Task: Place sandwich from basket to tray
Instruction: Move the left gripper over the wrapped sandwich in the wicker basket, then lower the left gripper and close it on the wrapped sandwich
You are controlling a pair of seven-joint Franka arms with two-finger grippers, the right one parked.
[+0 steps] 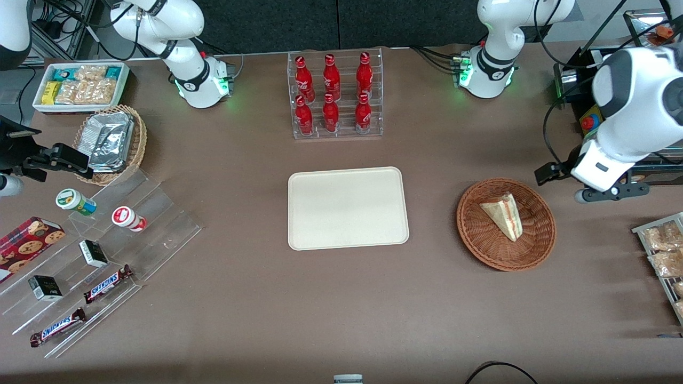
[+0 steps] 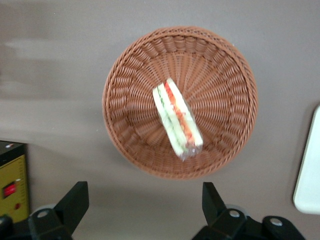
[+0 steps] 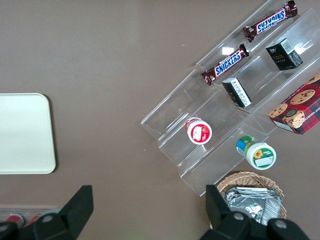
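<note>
— From the front, where is the sandwich?
— In the basket, beside the gripper; the tray lies well apart.
— At the left wrist?
— Fingers spread wide, holding nothing, near the basket and sandwich.

Reddish-brown woven basket, white sandwich with red-and-pale striped filling, plain cream tray, black end effector.
</note>
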